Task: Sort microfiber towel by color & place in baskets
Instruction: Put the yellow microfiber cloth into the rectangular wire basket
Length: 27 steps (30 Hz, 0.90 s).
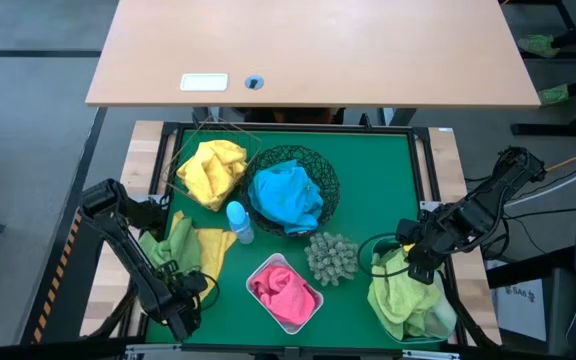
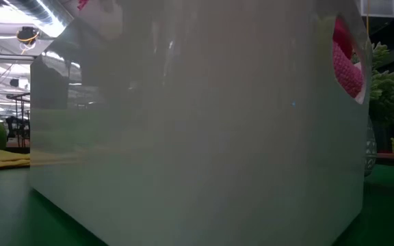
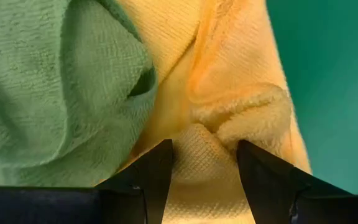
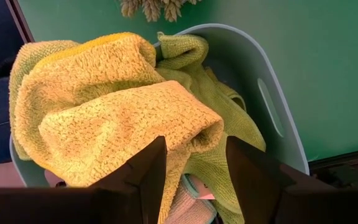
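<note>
**Left wrist view: yellow cloth not yet pinched, right arm over the green pile**

Left wrist view puts the left gripper (image 3: 204,165) closest of all, its two dark fingers (image 3: 151,177) set a little apart with a raised fold of the soft yellow microfiber towel (image 3: 229,74) bunched between them. Just beside that fold, touching it, lies a dull green microfiber towel (image 3: 48,87); the green table mat (image 3: 334,74) shows on the other side.

Over at the right gripper (image 4: 194,168), the fingers are partly parted above a yellow-green microfiber towel (image 4: 117,118); I cannot tell whether they hold it. That cloth tops a heap of lime green ones inside the translucent blue rectangular tub (image 4: 272,99).

Farther from both grippers, in the high view, a white rectangular tub (image 1: 308,320) holds a pink towel (image 1: 283,290), with a spiky grey-green ball (image 1: 331,257) beside it. Beyond stand a small blue bottle (image 1: 238,221), a round black wire-mesh bowl (image 1: 323,175) filled with a bright blue towel (image 1: 286,195), and a crumpled yellow towel (image 1: 211,170) in a thin wire basket (image 1: 193,135).
</note>
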### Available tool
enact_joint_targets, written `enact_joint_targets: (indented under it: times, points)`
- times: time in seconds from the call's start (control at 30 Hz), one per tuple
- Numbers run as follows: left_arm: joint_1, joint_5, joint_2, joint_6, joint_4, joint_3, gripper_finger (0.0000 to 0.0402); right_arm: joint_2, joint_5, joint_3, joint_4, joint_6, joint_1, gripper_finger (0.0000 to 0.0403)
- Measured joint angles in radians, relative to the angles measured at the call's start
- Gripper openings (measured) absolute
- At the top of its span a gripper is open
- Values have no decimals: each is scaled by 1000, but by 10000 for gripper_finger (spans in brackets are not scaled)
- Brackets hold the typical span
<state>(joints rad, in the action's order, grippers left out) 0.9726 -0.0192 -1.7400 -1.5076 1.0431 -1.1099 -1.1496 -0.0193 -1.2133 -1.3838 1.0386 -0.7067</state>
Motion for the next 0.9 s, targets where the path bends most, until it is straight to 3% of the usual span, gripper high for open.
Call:
enact_joint_targets:
  times: [0.57, 0.7, 0.9]
  points:
    - [0, 29, -113, 61, -31, -4, 166, 0, 0, 0, 0, 0, 0, 168]
    - [1, 40, -115, 63, -50, -3, 126, 0, 0, 0, 1, 0, 0, 168]
    - [1, 47, -116, 59, -77, -3, 29, 0, -2, 0, 3, 0, 0, 168]
